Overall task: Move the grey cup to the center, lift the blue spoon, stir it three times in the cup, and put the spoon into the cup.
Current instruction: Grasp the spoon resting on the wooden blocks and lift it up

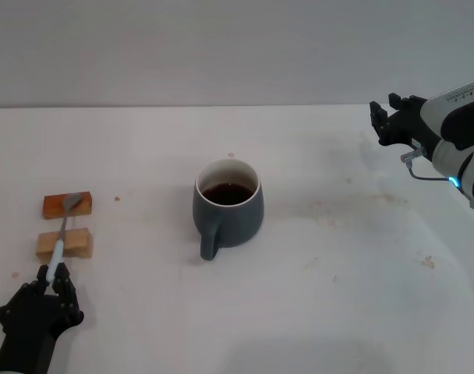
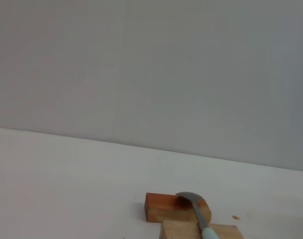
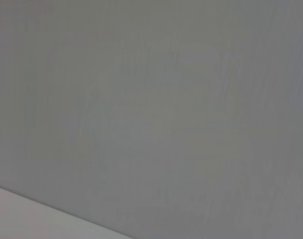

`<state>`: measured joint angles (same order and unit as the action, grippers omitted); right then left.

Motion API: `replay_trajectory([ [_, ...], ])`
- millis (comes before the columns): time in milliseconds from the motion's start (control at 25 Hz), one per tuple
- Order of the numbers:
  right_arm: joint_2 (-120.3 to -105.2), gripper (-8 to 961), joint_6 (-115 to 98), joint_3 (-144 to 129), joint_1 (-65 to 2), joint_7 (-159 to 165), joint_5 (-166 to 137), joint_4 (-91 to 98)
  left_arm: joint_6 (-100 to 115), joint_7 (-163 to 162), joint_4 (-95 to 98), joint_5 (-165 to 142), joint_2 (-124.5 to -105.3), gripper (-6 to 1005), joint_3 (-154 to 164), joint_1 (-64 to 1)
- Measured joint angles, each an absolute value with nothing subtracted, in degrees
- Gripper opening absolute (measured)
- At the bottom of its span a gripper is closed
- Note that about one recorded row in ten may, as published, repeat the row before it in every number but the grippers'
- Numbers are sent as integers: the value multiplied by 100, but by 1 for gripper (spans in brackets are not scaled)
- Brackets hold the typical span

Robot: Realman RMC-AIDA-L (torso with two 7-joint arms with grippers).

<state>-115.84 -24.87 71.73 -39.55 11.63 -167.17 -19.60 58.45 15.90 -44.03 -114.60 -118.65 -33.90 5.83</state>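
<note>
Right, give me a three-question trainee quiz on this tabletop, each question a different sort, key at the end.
1. True or false: the blue spoon lies across two wooden blocks.
2. Which gripper is at the spoon's handle end? A) left gripper B) right gripper
3. Fill in: the grey cup holds dark ____ liquid.

Key: 1 true. 2 A; the right gripper is raised at the table's far right. 3 brown.
</note>
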Motion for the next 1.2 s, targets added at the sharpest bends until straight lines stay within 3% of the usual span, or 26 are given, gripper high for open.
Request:
replay_trajectory([
  [1200, -11584, 303, -2461, 7199, -3983, 1160, -16717, -1951, 6258, 1600, -4619, -11489, -11809, 179, -3315, 572],
])
